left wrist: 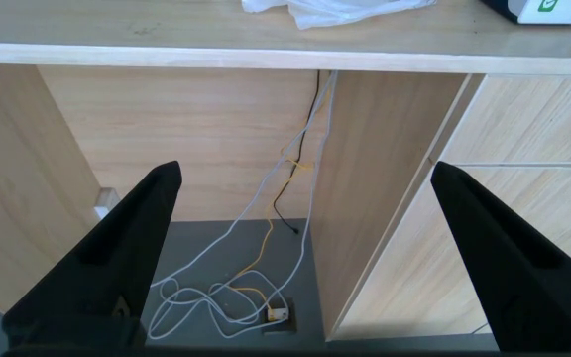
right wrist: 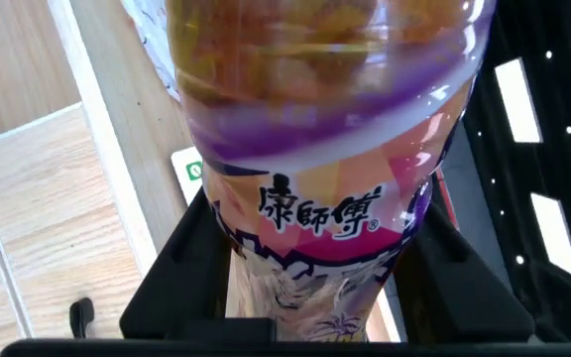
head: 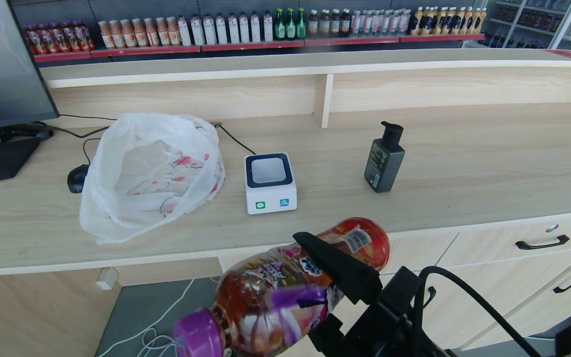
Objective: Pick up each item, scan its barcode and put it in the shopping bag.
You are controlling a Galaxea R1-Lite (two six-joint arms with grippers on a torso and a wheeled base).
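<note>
My right gripper (head: 317,292) is shut on a tea bottle (head: 285,292) with a purple cap and a colourful label. The bottle lies tilted, cap toward me, in front of and below the counter's front edge. In the right wrist view the bottle (right wrist: 325,149) sits between the black fingers (right wrist: 181,288). A white scanner (head: 270,182) with a dark-framed window stands mid-counter, beyond the bottle. The white plastic shopping bag (head: 151,173) stands open to its left. A black pump bottle (head: 384,158) stands upright right of the scanner. My left gripper (left wrist: 300,268) is open and holds nothing, low before the cabinet opening.
A monitor (head: 3,74) and a black mouse (head: 77,178) sit on the counter (head: 464,163) left of the bag. Cables (left wrist: 256,268) trail on the floor under the counter. Drawers with black handles (head: 542,244) are at the right. Shelves of bottles (head: 285,25) line the back.
</note>
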